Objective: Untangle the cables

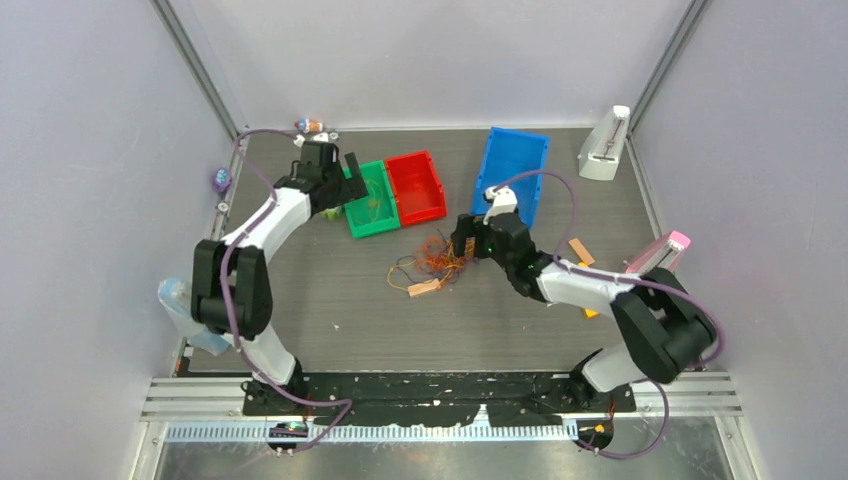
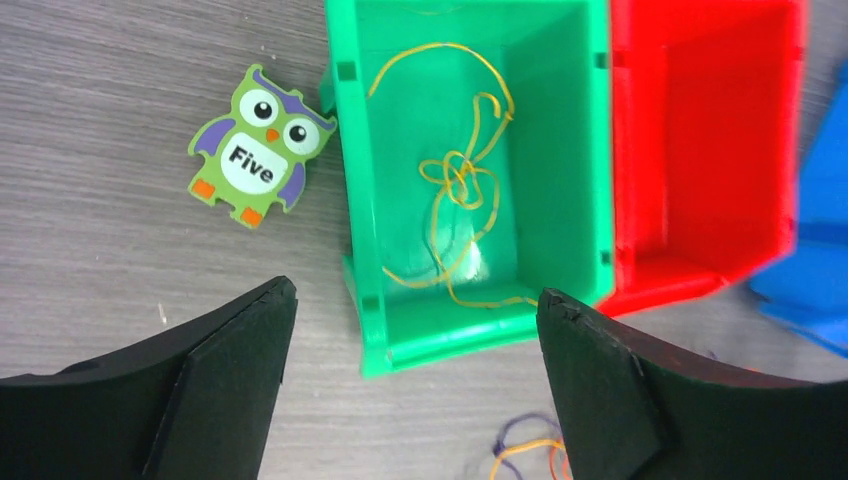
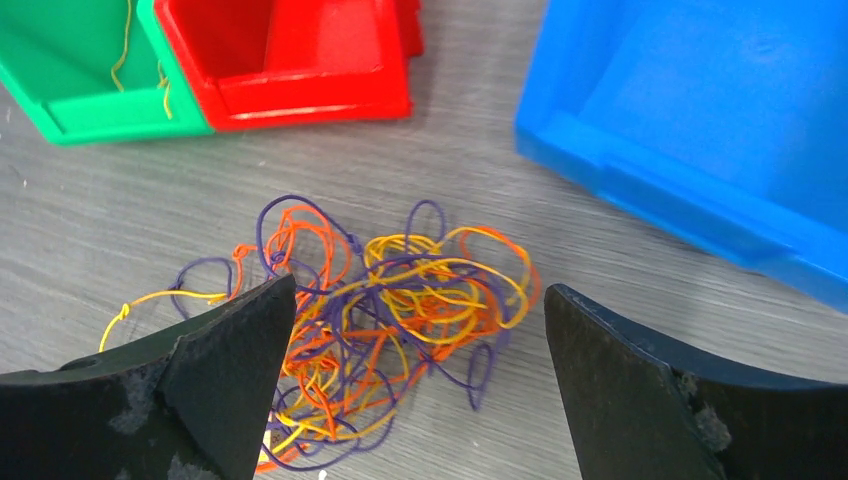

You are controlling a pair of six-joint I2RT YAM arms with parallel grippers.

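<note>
Left gripper: your left gripper [image 2: 415, 300] hovers over the left side of the green bin [image 2: 450, 335]. Its fingers are spread wide and nothing sits between them.
Right gripper: your right gripper [image 3: 420, 290] hangs directly above the heap of cables. Its fingers are also spread wide and pinch nothing. You cannot tell whether the fingertips touch the wires.
Cables: the cables [image 3: 390, 320] lie in one knotted heap of yellow, orange-red and purple loops. They rest on the table [image 1: 330, 310], in front of the bins and near its middle.
Yellow cable: one yellow cable [image 2: 460, 190] lies apart from the heap, inside the green bin. It is loosely looped, with a small knot near its middle.
Red bin: the red bin [image 2: 700, 150] stands against the green bin's right side.
Blue bin: the blue bin [image 3: 700, 100] stands to the right of the red one and apart from it. It is turned at an angle to the other two.
Owl card: a green and purple owl card [image 2: 258, 148] marked "Five" lies flat on the table, just beside the green bin's left wall.
Tan block: a small tan block [image 1: 424, 288] lies at the near left edge of the heap. It touches the wires.
</note>
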